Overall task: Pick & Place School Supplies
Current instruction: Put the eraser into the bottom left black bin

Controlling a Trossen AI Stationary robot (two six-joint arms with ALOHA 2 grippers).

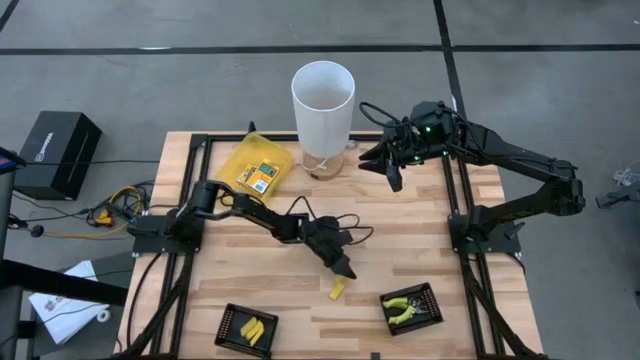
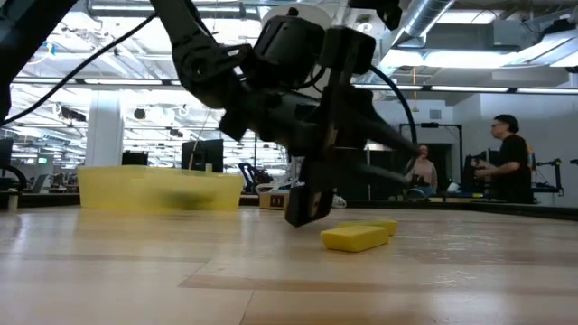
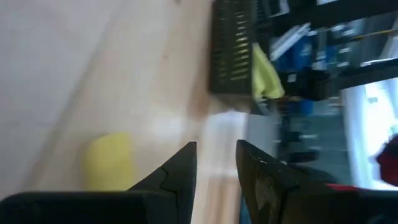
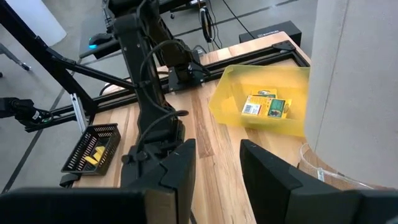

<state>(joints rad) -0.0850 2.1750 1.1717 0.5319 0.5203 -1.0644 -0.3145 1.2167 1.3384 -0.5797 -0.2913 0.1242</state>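
1. On my far left, off the table, I see a black box (image 1: 58,150) on the floor, with cables beside it.
2. Near the table's front left sits a black tray (image 1: 246,328) holding short yellow pieces (image 1: 253,330); the right wrist view shows the same tray (image 4: 92,148) at the table edge.
3. At the back left lies the translucent yellow bin (image 1: 256,167) with green-white labelled packets (image 1: 264,177) inside; the right wrist view also shows those packets (image 4: 266,106) in it.
4. My left gripper (image 1: 343,266) is low over the table's middle, its fingers (image 3: 180,171) parted with nothing between them, so it is released.
5. A short yellow oblong piece (image 1: 338,289) lies on the wood just beside that gripper, toward the table's front; the low view shows the piece (image 2: 354,237) flat on the boards and apart from the fingers.
6. A tall white lamp (image 1: 323,117) stands at the back centre.
7. My right gripper (image 1: 392,170) waits just to the right of the lamp, its fingers (image 4: 264,168) spread and empty.
8. At the front right, a second black tray (image 1: 412,307) holds the yellow-green-handled pliers (image 1: 402,310).
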